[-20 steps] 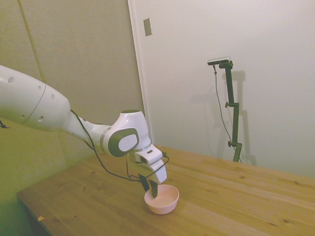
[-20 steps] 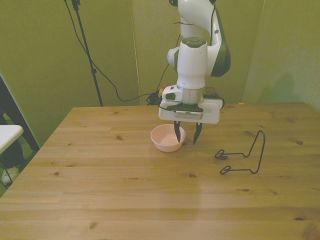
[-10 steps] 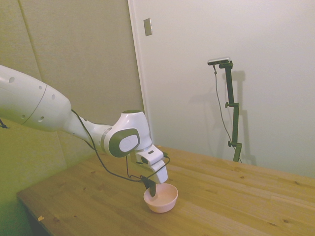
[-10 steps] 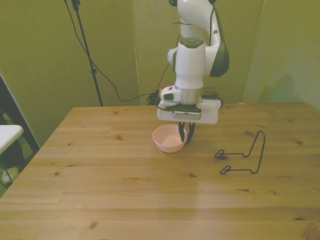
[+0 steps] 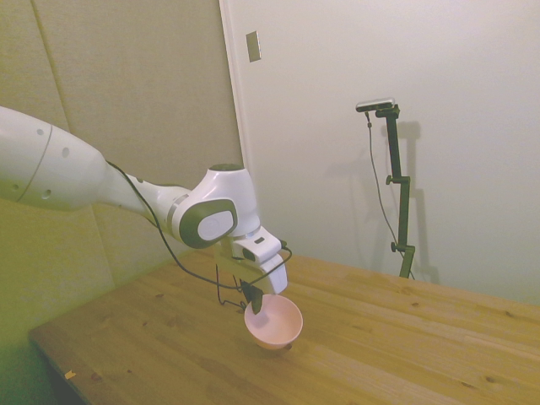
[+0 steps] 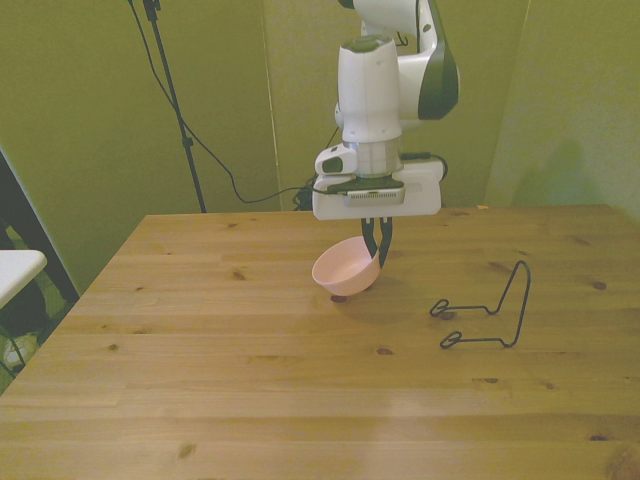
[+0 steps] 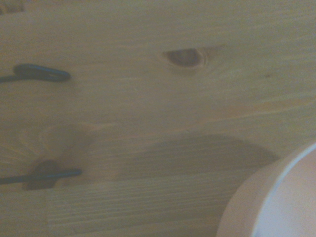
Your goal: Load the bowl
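Holding the bowl (image 6: 346, 270) by its rim, tilted and clear of the table (image 6: 250, 370), the gripper (image 6: 376, 245) is clenched; the carry to the wire stand (image 6: 487, 310) should probably go slowly and level.

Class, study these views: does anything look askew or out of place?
Yes. The pink bowl hangs tilted above the table, pinched at its rim by the hand, with its shadow beneath. The black wire stand sits upright on the front view's right.
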{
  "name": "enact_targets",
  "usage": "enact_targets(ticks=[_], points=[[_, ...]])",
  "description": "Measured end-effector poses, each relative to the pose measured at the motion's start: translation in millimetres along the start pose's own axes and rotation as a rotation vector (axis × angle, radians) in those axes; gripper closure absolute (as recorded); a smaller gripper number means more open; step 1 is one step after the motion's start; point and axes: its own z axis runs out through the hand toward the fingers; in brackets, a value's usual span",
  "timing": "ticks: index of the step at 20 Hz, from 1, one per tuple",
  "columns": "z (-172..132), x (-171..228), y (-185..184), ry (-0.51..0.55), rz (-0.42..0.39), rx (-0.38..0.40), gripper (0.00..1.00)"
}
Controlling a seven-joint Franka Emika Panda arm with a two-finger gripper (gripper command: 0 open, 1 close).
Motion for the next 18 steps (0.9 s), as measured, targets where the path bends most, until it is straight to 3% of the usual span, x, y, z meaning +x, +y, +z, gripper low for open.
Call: enact_targets(ticks=[6,13,18], points=[[-74.5,1.1,-18.4,-0.037,-0.044,0.113,1.0],[-75.3,-1.2,-48.4,-0.124,-0.024,0.276,1.0],[-53.8,-8.6,-83.9,-0.248,-0.025,0.351,1.0]])
